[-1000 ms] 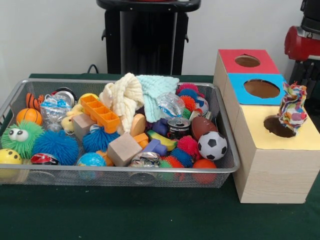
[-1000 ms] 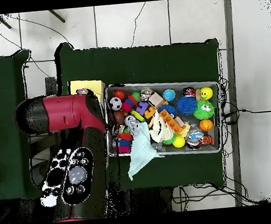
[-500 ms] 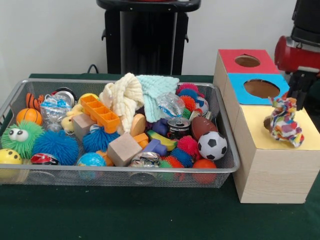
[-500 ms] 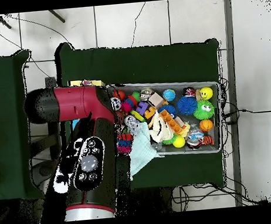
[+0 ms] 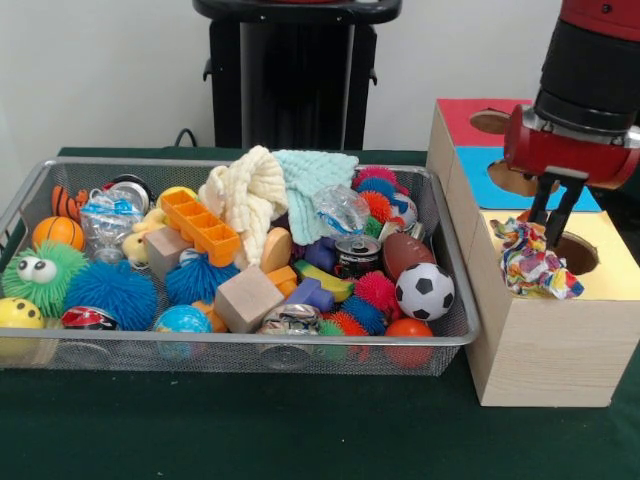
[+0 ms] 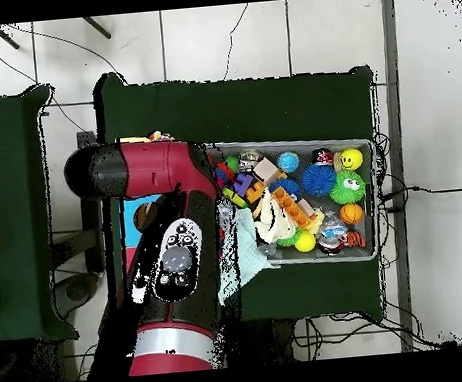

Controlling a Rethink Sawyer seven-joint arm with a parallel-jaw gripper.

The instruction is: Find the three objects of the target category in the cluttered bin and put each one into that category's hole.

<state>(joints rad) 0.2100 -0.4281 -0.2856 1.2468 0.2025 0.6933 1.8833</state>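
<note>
A multicoloured cloth (image 5: 535,262) lies crumpled on top of the yellow box (image 5: 600,285), just left of its round hole (image 5: 578,253). My gripper (image 5: 548,222) hangs right over it, open, fingertips (image 5: 556,232) touching the cloth's upper edge. In the wire bin (image 5: 250,340), a cream cloth (image 5: 248,195) and a mint cloth (image 5: 315,185) sit heaped at the back middle. In the overhead view the red arm (image 6: 170,254) hides the gripper; the mint cloth (image 6: 243,263) hangs over the bin's rim (image 6: 376,196).
The blue box (image 5: 480,170) and red box (image 5: 465,120) with holes stand behind the yellow one. The bin holds spiky balls, a soccer ball (image 5: 424,291), a can (image 5: 357,255), wooden blocks and an orange tray (image 5: 203,228).
The arm has swung left over the boxes toward the bin. The multicoloured cloth went from upright at the hole to slumped on the box top, further left.
</note>
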